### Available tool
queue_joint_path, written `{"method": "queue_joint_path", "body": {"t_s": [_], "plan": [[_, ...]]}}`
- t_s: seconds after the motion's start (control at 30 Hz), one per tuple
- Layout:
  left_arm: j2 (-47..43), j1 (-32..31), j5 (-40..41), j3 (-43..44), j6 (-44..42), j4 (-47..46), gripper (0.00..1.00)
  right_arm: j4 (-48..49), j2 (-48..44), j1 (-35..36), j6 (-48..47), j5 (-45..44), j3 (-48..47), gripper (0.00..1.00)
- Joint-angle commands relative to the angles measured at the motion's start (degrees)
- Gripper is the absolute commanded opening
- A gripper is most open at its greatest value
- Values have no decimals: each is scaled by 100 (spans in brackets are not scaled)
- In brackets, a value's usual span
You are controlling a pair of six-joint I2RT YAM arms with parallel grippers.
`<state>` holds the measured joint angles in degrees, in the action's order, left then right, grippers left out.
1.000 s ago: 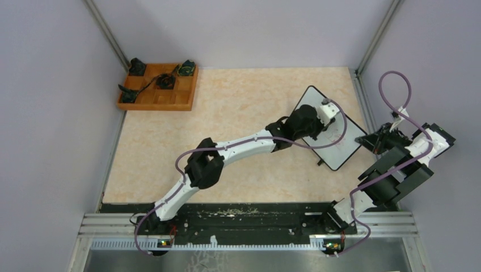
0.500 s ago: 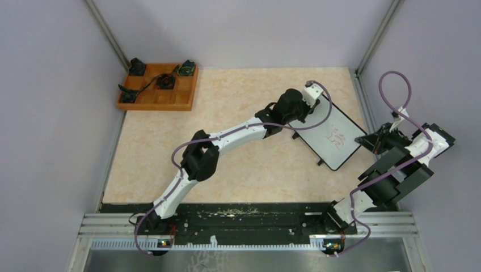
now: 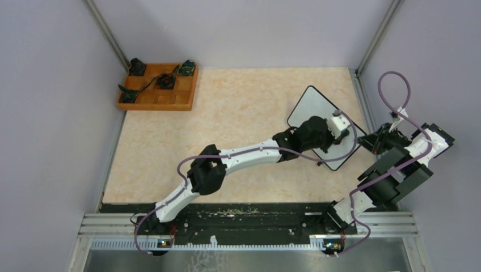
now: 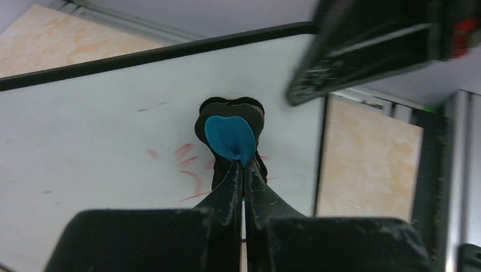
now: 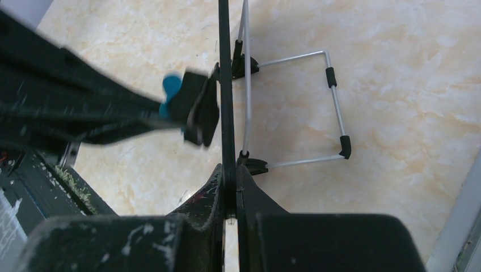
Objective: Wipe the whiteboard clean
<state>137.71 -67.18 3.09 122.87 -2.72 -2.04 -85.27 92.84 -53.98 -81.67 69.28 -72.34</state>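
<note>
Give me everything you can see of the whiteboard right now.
The whiteboard is a white rectangular panel with rounded corners and a thin black frame, propped on a wire stand with black feet at the table's right side. Smudged red marks show on it. The right gripper clamps its edge; the left gripper holds a black eraser with a blue grip against its face.

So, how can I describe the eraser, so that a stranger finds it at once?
Look at the whiteboard standing on the right of the table. At its white face, beside faint red marks, the left gripper pinches the eraser: a small black pad with the only bright blue patch nearby.
</note>
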Motion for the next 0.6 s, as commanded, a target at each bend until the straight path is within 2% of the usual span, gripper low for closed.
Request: {"method": "queue_joint_path", "body": {"t_s": [0.0, 0.33, 0.57], "plan": [[150, -285, -238, 62, 204, -268, 0, -68, -291, 98, -211, -68, 70, 0], [320, -393, -33, 61, 116, -351, 0, -66, -310, 107, -238, -92, 129, 0], [481, -146, 110, -14, 96, -420, 0, -59, -293, 111, -266, -111, 182, 0]]}}
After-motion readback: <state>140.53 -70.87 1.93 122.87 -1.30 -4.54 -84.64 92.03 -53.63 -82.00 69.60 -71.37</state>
